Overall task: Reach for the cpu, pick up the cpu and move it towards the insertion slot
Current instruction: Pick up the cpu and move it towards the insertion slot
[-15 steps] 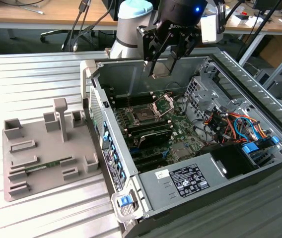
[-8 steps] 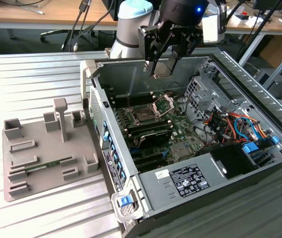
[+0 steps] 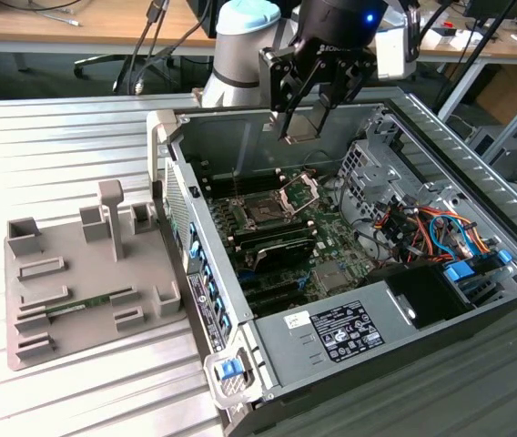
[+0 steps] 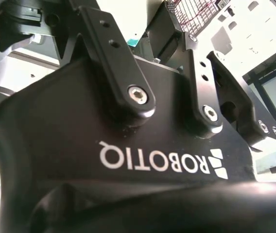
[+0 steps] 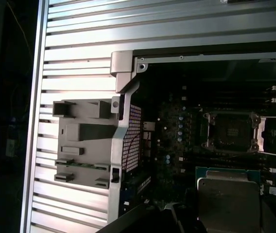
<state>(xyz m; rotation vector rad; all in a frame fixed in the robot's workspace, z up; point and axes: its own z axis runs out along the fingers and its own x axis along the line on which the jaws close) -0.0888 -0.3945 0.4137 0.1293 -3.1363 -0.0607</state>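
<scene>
While I watch the exterior view, my gripper (image 3: 302, 116) is clamped on the cpu (image 3: 305, 125), a pale square chip, above the slot (image 3: 266, 211) in the open case (image 3: 440, 314). From the first wrist view, the cpu (image 5: 229, 200) is cut off, near the slot (image 5: 231, 132).

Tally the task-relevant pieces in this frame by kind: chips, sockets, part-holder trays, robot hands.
cpu, carried above the open case: 1
insertion slot, frame open: 1
grey holder tray beside the case: 1
hand, shut on the cpu: 1
Total: 4
</scene>
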